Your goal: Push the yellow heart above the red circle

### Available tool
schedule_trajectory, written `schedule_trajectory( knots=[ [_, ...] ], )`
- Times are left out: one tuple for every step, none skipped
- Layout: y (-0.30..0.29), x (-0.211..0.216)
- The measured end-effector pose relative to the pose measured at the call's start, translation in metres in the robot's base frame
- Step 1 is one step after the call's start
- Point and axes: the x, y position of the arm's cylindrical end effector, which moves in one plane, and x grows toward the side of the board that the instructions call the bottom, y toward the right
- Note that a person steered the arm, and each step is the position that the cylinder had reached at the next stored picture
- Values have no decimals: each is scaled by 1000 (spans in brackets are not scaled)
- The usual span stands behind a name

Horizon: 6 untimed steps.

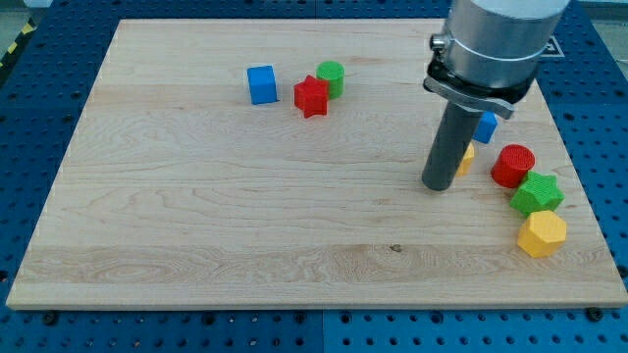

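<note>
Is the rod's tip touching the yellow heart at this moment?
Cannot tell. In the camera view my tip stands just left of the yellow heart, but the rod covers most of the block, hiding any contact or gap.

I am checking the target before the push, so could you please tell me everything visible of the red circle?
The red circle is a short, plain red cylinder that looks like plastic, standing flat on the wooden board near the view's right edge. Its round top faces up. The green star appears to touch it at the lower right. My tip rests on the board to its left, apart from it, with a mostly hidden yellow block between them.
</note>
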Motion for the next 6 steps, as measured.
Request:
schedule_trajectory(
  knots=[
    [-3,-15],
    [12,-15],
    [26,-15],
    [24,-16],
    [22,-29],
    [22,-37]
  ],
)
